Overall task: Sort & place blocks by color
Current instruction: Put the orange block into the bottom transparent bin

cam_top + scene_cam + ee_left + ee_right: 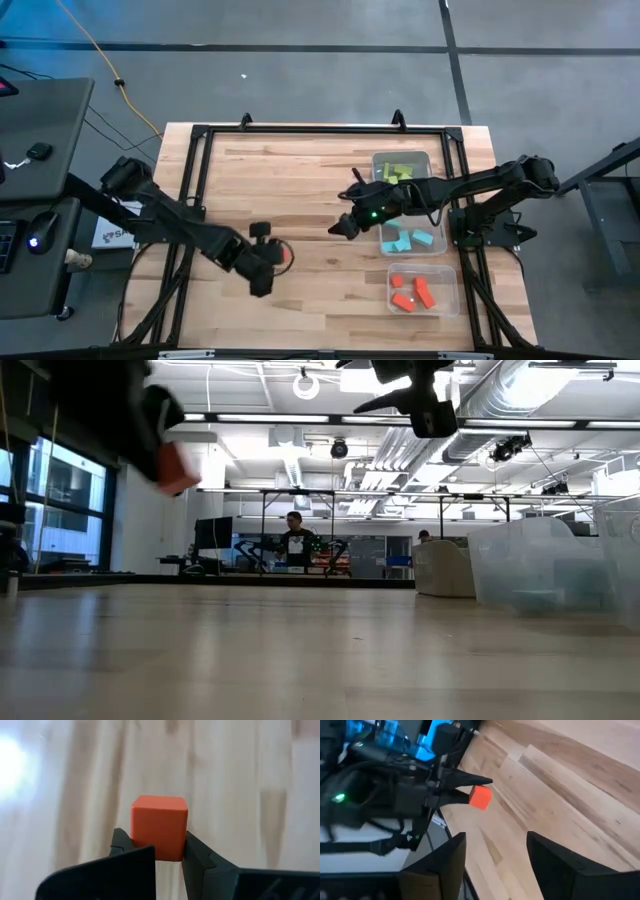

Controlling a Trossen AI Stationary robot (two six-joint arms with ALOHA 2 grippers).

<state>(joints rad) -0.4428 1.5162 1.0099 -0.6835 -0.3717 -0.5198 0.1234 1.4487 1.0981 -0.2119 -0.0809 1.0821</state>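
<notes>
Pinched between the two dark fingers of the left gripper [159,851], a red-orange cube [159,833] sits closest to the lens in the left wrist view. The fingers press on two opposite flat faces, low on the cube, so most of it stands proud above them. It looks solid and matte, with crisp edges and slightly softened corners. I judge it light and stiff, unlikely to deform or break. Flat parallel faces give a good hold; the risk is twisting if the pinch sits off-centre, so a grip across the middle of two opposite sides seems best.

From above, the left gripper [272,258] holds the cube over bare wood at the near-left middle of the counter [300,180], clear of the surface as the low view suggests. The counter is pale planked wood with visible grain, framed by black metal rails.

At the right stand three clear, thin-walled plastic bins in a row: the far bin [425,158] holds lime green blocks [398,172], the middle bin [441,249] light blue blocks [410,240], and the near bin [452,272] red-orange blocks [412,292]. They look smooth and likely slippery.

The right gripper [342,226] hovers just left of the middle bin, its fingers spread apart and empty in its own wrist view.
</notes>
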